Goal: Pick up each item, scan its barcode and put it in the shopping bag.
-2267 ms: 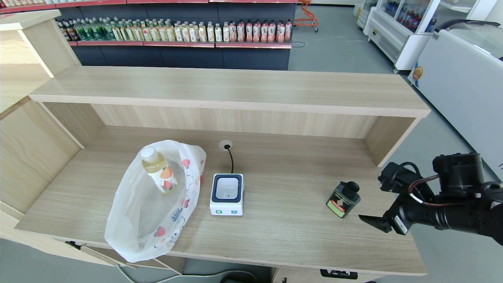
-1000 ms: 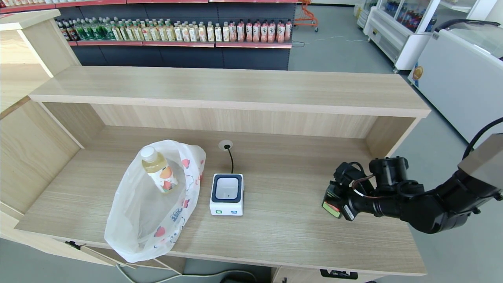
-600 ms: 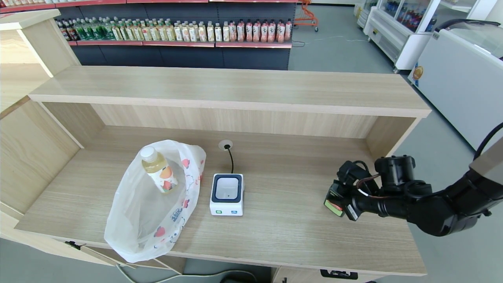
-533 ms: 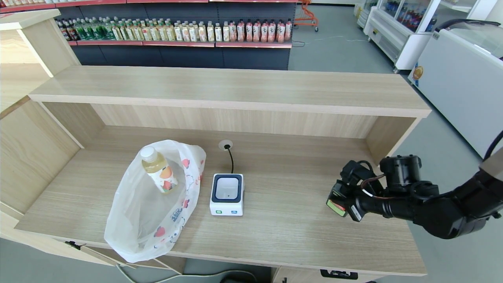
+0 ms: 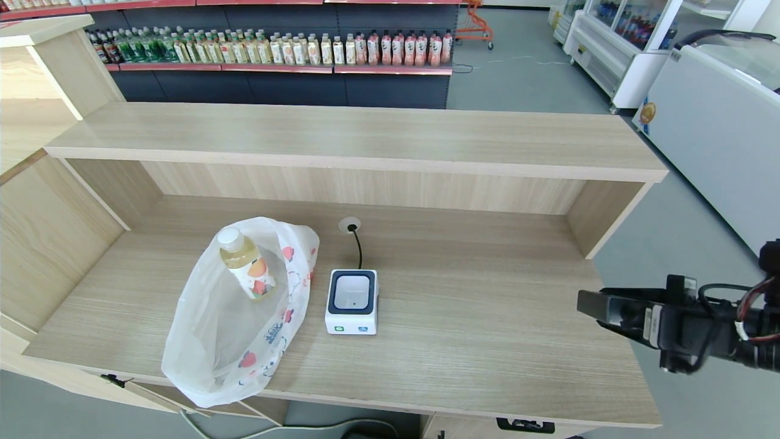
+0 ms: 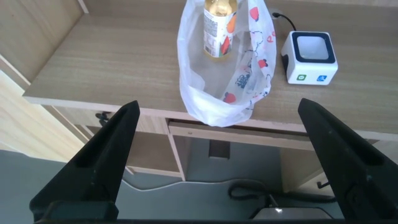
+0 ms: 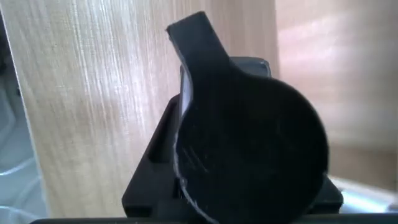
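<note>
Gripping a dark bottle (image 7: 249,155), the right tool (image 5: 612,310) is closed on it at the right end of the table (image 5: 463,360); the bottle's round black cap faces the right wrist camera. The left tool (image 6: 217,106) has its fingers spread wide and holds nothing, positioned short of the table's front edge near the shopping bag (image 5: 225,347). The bag lies open just left of the scanner (image 5: 351,300), with a drink bottle (image 5: 245,263) upright inside.

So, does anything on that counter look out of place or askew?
Only the shopping bag: its near end sags over the counter's front edge. The bottle in it stands upright, and nothing looks spilled or damaged.
</note>
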### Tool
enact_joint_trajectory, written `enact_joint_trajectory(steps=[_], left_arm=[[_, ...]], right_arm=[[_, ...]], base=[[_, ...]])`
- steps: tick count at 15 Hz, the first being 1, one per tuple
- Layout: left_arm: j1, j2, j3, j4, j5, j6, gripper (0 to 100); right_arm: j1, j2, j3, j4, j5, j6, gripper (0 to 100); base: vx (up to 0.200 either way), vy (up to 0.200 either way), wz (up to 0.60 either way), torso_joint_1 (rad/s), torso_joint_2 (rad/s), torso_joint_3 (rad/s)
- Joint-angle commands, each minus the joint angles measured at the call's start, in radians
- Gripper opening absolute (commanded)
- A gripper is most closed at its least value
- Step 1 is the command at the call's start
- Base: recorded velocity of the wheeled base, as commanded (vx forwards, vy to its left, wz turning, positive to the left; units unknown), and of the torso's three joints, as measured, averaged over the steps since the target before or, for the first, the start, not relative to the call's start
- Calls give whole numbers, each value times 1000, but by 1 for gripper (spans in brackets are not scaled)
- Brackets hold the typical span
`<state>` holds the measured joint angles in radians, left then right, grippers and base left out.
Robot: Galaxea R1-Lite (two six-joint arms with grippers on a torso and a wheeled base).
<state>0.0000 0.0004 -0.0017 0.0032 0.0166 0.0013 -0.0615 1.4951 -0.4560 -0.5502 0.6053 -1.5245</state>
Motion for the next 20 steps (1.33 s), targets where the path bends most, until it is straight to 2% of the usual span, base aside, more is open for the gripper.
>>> enact_joint_trajectory(steps=[1, 4, 5, 6, 7, 9, 15, 18, 20], left_arm=[[0, 0, 0, 0, 0, 0, 100], [0, 0, 0, 0, 0, 0, 100], [0, 0, 0, 0, 0, 0, 100], [0, 0, 0, 0, 0, 0, 100], [0, 0, 0, 0, 0, 0, 100], [0, 0, 0, 0, 0, 0, 100], [0, 0, 0, 0, 0, 0, 100], [0, 0, 0, 0, 0, 0, 100], [0, 0, 0, 0, 0, 0, 100]], right_arm=[[-6, -49, 3, 16, 226, -347, 0], [54, -13, 7, 24, 455, -766, 0], [69, -3, 10, 27, 485, -872, 0], [75, 1, 13, 33, 487, -902, 0], [106, 25, 10, 95, 490, -984, 0], [109, 36, 10, 150, 490, -1033, 0], [152, 51, -3, 138, 501, -1158, 0], [226, 96, -17, 136, 502, -1201, 0], [287, 123, -18, 136, 562, -1237, 0]], base=[[0, 0, 0, 0, 0, 0], [0, 0, 0, 0, 0, 0], [0, 0, 0, 0, 0, 0], [0, 0, 0, 0, 0, 0], [0, 0, 0, 0, 0, 0], [0, 0, 0, 0, 0, 0], [0, 0, 0, 0, 0, 0], [0, 0, 0, 0, 0, 0], [0, 0, 0, 0, 0, 0]])
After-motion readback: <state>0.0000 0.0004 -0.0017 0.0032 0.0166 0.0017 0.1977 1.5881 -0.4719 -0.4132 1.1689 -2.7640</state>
